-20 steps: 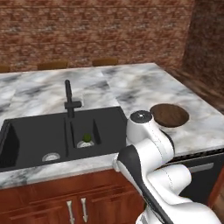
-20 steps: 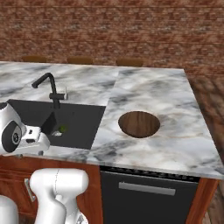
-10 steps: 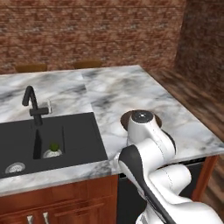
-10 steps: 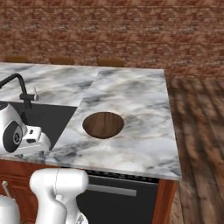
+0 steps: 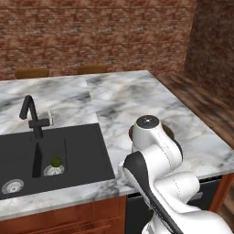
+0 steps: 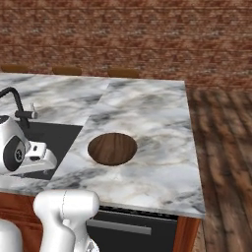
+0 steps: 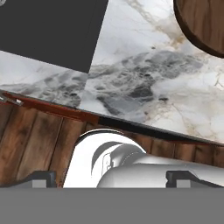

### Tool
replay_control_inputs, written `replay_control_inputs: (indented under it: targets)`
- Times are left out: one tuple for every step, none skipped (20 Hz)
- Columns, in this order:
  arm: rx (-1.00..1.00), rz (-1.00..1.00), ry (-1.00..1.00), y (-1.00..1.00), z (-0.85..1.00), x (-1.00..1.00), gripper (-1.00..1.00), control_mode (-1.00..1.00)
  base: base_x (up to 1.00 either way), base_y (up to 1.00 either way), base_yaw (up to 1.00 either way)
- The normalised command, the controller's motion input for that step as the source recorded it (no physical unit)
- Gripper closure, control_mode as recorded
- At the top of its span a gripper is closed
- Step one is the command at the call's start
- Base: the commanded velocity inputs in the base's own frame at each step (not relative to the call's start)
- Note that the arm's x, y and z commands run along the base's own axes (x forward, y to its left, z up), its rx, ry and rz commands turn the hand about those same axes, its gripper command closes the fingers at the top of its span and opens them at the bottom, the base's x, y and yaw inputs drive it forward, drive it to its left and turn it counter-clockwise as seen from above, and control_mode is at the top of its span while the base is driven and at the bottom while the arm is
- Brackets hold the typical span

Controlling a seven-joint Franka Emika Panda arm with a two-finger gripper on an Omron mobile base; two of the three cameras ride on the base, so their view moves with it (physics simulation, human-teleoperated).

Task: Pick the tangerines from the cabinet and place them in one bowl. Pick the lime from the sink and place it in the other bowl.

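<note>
Brick-backed marble counter (image 5: pixel 123 98). The lime (image 5: pixel 55 162) lies on a drain in the sink (image 5: pixel 77 153), at nine o'clock from the dark bowl (image 6: pixel 112 148). Gripper (image 7: pixel 111 177) fingers spread apart, empty. Lime looks light, firm, prone to rolling; pinch across its middle.

Both base views look forward and down over the marble counter (image 5: pixel 123 98); the hand view looks closely down at its front edge.

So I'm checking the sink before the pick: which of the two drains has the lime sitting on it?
The right-hand drain, just right of the basin divider and below the faucet; the dark-green lime rests on it. The far-left drain is bare steel.
</note>
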Motion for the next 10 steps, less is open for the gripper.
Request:
replay_control_inputs:
  targets:
    - [0.06, 0.00, 0.00, 0.00, 0.00, 0.47, -1.00, -1.00, 0.00, 0.00, 0.00]
    - [0.08, 0.00, -0.01, -0.02, 0.00, 0.43, -1.00, -1.00, 0.00, 0.00, 0.00]
    - [0.11, 0.00, -0.01, -0.05, 0.00, 0.42, -1.00, -1.00, 0.00, 0.00, 0.00]
    - [0.13, 0.00, -0.01, 0.00, -0.01, 0.40, -1.00, -1.00, 0.00, 0.00, 0.00]
    - [0.10, 0.00, -0.05, 0.03, -0.03, 0.33, -1.00, -1.00, 0.00, 0.00, 0.00]
    - [0.09, 0.00, -0.06, 0.14, -0.04, 0.34, -1.00, -1.00, 0.00, 0.00, 0.00]
    - [0.08, 0.00, -0.06, 0.21, -0.03, 0.34, -1.00, -1.00, 0.00, 0.00, 0.00]
    - [0.09, 0.00, -0.06, 0.25, -0.03, 0.35, -1.00, -1.00, 0.00, 0.00, 0.00]
    - [0.09, 0.00, -0.06, 0.32, -0.04, 0.33, -1.00, -1.00, 0.00, 0.00, 0.00]
    - [0.08, 0.00, -0.07, 0.36, -0.04, 0.29, -1.00, -1.00, 0.00, 0.00, 0.00]
